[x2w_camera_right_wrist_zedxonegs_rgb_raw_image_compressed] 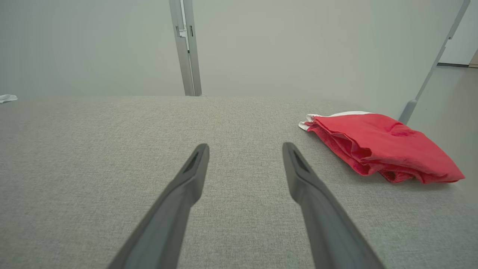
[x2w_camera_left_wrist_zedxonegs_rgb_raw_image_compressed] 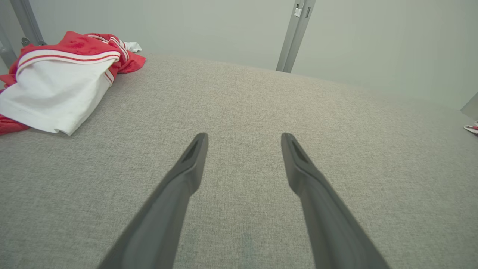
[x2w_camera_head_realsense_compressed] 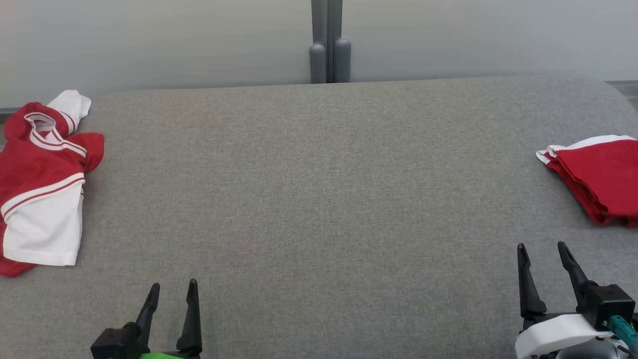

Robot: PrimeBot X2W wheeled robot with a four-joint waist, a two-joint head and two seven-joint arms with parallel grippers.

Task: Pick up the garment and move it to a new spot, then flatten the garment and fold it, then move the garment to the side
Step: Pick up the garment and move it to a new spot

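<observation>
Crumpled garment (x2w_camera_head_realsense_compressed: 37,174), well left of left gripper (x2w_camera_head_realsense_compressed: 174,283)

The head camera is looking forward and down, taking in the full width of the grey fabric surface (x2w_camera_head_realsense_compressed: 319,199) up to the wall (x2w_camera_head_realsense_compressed: 149,40). The left wrist camera is sitting low and close over that surface, facing along the left gripper (x2w_camera_left_wrist_zedxonegs_rgb_raw_image_compressed: 243,136) toward the crumpled shirt (x2w_camera_left_wrist_zedxonegs_rgb_raw_image_compressed: 56,86). The right wrist camera is sitting equally low, facing along the right gripper (x2w_camera_right_wrist_zedxonegs_rgb_raw_image_compressed: 244,145) toward the folded shirt (x2w_camera_right_wrist_zedxonegs_rgb_raw_image_compressed: 381,145). All three are sharing the grey post (x2w_camera_head_realsense_compressed: 329,45).
</observation>
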